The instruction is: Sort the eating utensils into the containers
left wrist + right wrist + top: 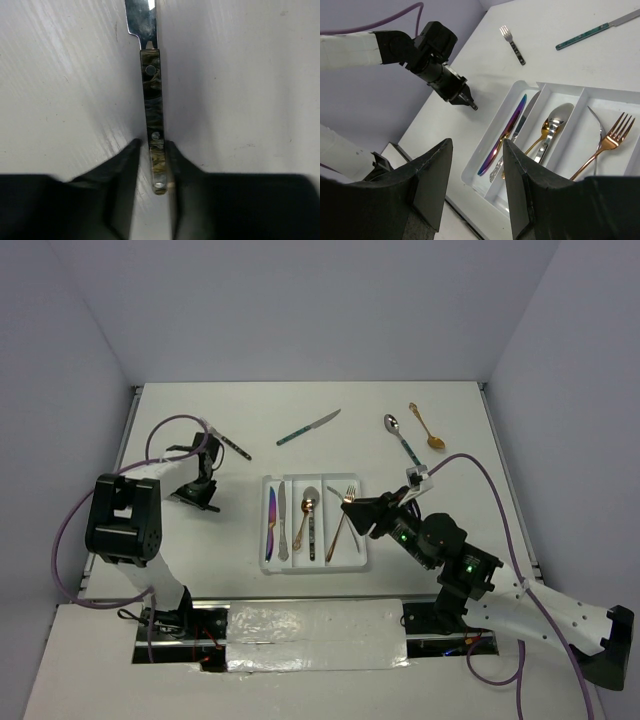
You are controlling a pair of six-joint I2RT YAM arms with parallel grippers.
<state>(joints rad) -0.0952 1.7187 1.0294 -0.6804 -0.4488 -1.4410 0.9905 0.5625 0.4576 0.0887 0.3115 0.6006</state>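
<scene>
A dark-handled fork (232,445) lies on the table at the far left by my left gripper (213,506). In the left wrist view a knife's riveted handle (152,100) sits between the slightly parted fingers of the left gripper (152,150), against the right one. My right gripper (350,508) hangs open and empty over the far right of the white tray (315,567). The tray holds a purple knife (506,131) and a silver knife on the left, two spoons (551,127) in the middle, and a copper fork (612,134) and a silver fork on the right. A teal-handled knife (310,427), a teal-handled spoon (400,438) and a gold spoon (428,427) lie beyond.
White walls close in the table on the left, right and back. A shiny taped strip (315,625) with both arm bases runs along the near edge. Purple cables (70,540) loop from each arm.
</scene>
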